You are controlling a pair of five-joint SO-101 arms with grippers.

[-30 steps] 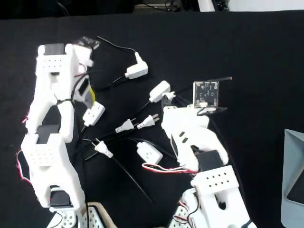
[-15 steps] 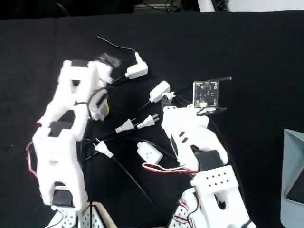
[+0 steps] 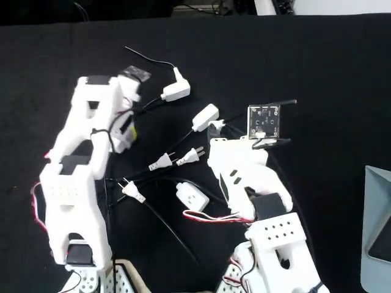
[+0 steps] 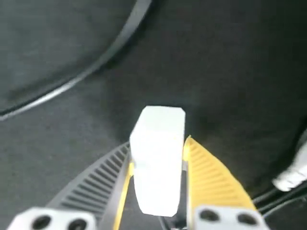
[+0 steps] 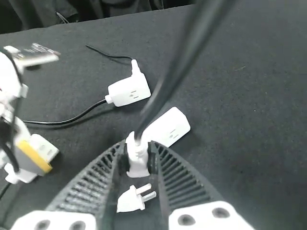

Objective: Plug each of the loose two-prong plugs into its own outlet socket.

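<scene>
In the left wrist view my left gripper is shut on a white outlet socket, pinched between a grey and a yellow finger at the black table. From above, that gripper hangs left of the cable tangle. My right gripper is shut on a white two-prong plug whose black cable runs upward. It sits beside a white socket. Other sockets lie at the back and in front. Three loose plugs lie in the middle.
Black cables cross the middle of the black table. A grey box stands at the right edge. Open room lies at the back right.
My left arm has swung to the right toward the cable tangle, come down and shut its gripper on the white socket at the table. The right arm has not moved.
</scene>
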